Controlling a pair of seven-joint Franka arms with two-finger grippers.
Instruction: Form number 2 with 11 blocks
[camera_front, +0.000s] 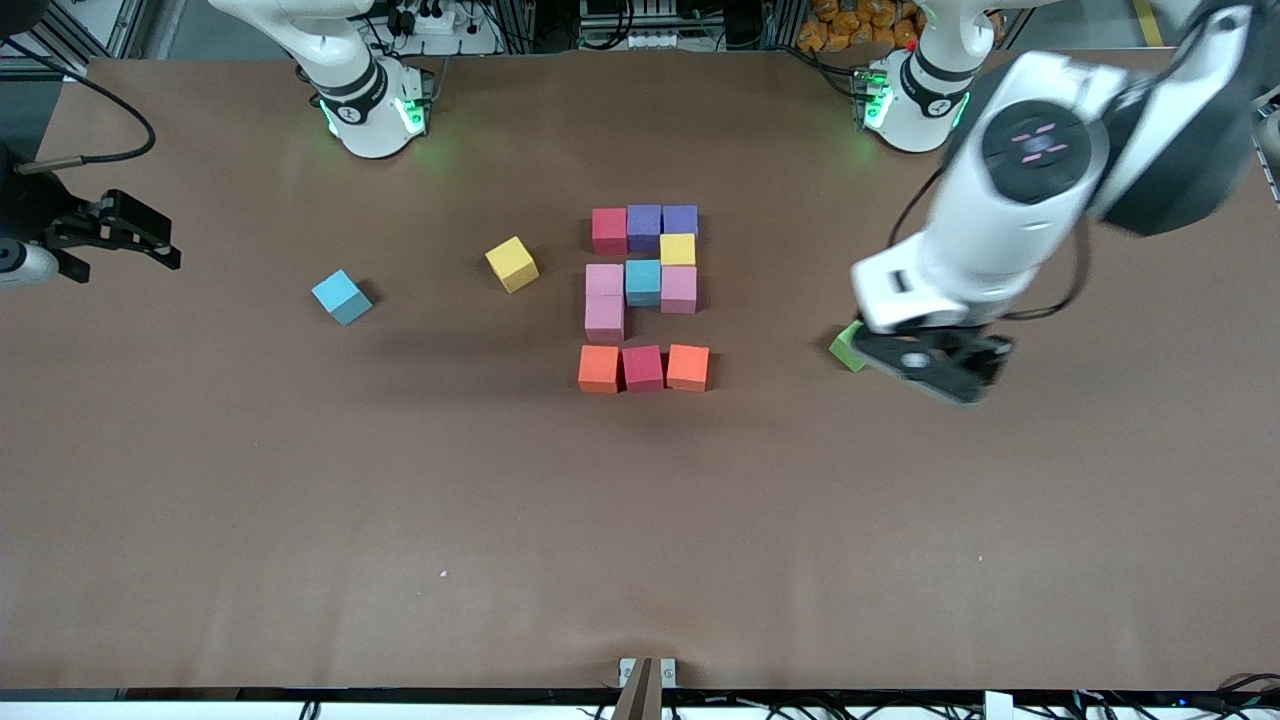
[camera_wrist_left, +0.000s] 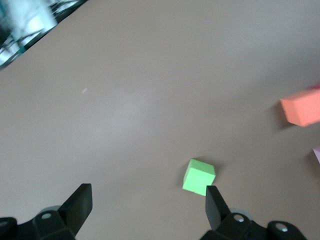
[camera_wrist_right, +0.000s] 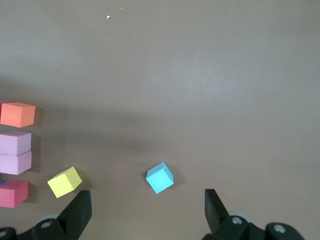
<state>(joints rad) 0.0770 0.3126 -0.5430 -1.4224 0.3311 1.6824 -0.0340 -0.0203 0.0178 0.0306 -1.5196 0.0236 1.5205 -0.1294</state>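
The number 2 (camera_front: 643, 300) stands in the middle of the table, built of blocks: red (camera_front: 609, 230) and two purple on top, yellow (camera_front: 677, 249), a pink, sky-blue (camera_front: 643, 282), pink row, one pink (camera_front: 604, 318), then orange (camera_front: 598, 368), red, orange. A loose yellow cube (camera_front: 511, 264) (camera_wrist_right: 64, 181) and a loose sky-blue cube (camera_front: 341, 297) (camera_wrist_right: 160, 177) lie toward the right arm's end. My left gripper (camera_front: 935, 362) (camera_wrist_left: 148, 205) hangs open and empty well above the table. My right gripper (camera_front: 172, 245) (camera_wrist_right: 147, 210) waits open and empty at the table's edge.
A green cube (camera_front: 848, 346) (camera_wrist_left: 198, 176) lies on the table well below the fingers of the left gripper, outside the jaws. The left arm's big white wrist (camera_front: 1010, 200) hangs over that end of the table.
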